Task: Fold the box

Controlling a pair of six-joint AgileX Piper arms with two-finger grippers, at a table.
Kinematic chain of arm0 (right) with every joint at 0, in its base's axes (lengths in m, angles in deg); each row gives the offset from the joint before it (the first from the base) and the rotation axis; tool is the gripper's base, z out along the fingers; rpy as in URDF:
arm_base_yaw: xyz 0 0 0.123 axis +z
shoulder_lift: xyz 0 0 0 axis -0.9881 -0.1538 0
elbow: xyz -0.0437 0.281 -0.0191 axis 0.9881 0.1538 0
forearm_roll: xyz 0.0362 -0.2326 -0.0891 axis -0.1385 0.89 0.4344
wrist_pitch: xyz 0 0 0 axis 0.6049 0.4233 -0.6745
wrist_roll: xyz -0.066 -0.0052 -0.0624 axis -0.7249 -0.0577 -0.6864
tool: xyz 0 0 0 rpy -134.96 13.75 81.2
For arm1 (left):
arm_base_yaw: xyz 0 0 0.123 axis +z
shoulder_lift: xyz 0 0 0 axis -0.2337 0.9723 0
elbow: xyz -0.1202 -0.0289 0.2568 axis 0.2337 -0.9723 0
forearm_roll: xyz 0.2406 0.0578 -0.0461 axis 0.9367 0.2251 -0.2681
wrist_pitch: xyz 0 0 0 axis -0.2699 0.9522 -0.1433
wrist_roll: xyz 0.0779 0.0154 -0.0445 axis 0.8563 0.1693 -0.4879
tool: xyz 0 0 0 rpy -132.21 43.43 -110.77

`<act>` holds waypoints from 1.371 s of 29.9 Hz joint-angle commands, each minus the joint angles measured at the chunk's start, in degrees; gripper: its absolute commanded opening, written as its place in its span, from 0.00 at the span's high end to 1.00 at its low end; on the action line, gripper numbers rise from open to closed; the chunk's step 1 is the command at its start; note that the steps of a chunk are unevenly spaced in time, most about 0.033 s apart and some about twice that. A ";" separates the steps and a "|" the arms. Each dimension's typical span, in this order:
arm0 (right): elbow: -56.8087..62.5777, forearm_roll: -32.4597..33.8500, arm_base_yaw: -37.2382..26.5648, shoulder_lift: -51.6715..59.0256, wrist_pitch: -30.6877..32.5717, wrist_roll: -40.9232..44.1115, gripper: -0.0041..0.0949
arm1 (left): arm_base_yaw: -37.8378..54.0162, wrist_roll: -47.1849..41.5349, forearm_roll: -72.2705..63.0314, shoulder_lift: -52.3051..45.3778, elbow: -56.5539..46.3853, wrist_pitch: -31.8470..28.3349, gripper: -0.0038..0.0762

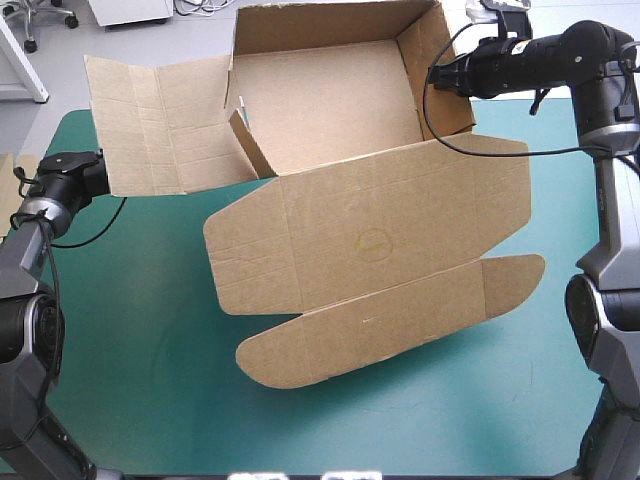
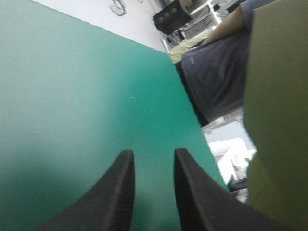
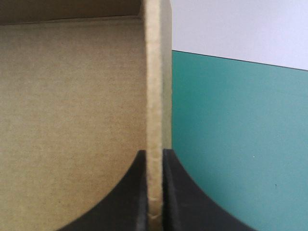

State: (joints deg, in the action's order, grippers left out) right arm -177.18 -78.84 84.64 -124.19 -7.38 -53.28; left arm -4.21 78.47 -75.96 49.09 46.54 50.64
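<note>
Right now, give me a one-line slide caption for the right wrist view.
Right tool shut on an upright wall of the brown box, with the teal-green cover outside the wall.

- Upper right of the high view: the right gripper (image 1: pixel 441 74) has its fingertips visible at the right wall of the box (image 1: pixel 330 110).
- Mid-left: the left gripper (image 1: pixel 99 174) has its fingers hidden behind a raised box flap.
- Left edge: a brown sliver (image 1: pixel 12 172), cut off, is perhaps more board.
- Left wrist view: the box beside the gripper is a blur.
</note>
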 commanded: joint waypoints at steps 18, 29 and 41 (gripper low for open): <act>-1.21 1.23 -0.60 2.49 -4.83 1.24 0.98 | -4.83 -4.23 -18.77 -3.01 11.34 10.23 0.46; -1.21 2.36 -0.60 2.49 -4.96 1.92 0.98 | -7.06 -8.00 -18.34 -3.01 16.87 10.12 0.46; -1.21 3.71 -0.60 2.44 -4.74 3.04 0.97 | -7.15 -11.28 -14.26 -3.12 20.99 9.78 0.41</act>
State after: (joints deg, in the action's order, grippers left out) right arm -177.12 -72.80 84.42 -125.06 -8.62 -51.05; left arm -10.92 68.22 -85.97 49.09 64.53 55.22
